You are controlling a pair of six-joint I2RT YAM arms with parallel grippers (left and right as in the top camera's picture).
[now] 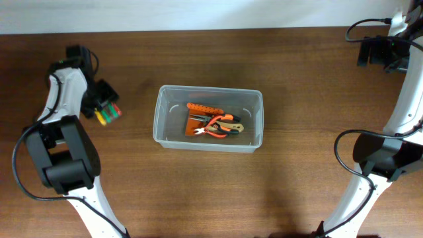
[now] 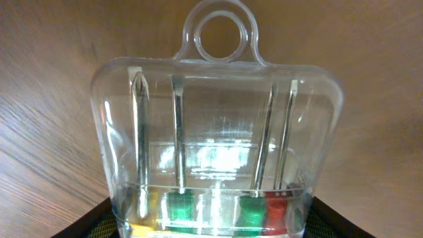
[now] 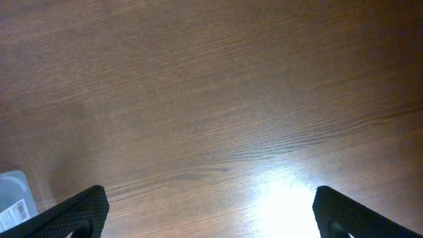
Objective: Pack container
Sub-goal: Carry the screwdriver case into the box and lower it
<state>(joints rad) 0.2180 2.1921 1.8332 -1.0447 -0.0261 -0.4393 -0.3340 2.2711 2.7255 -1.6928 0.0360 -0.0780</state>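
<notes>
The container (image 1: 160,120) is a large clear plastic tub at the table's middle. It holds orange pliers (image 1: 215,127) and an orange bit strip (image 1: 203,108). My left gripper (image 1: 104,106) is to the left of the tub, shut on a small clear case of coloured screwdrivers (image 1: 110,114). In the left wrist view the case (image 2: 218,125) fills the frame between the fingers (image 2: 211,231), its hang loop pointing away. My right gripper (image 1: 374,51) is open and empty at the far right back, with its fingers wide apart (image 3: 211,211) over bare wood.
A corner of the tub (image 3: 13,198) shows at the lower left of the right wrist view. Both arm bases stand at the front left (image 1: 63,165) and front right (image 1: 383,158). The table is dark wood.
</notes>
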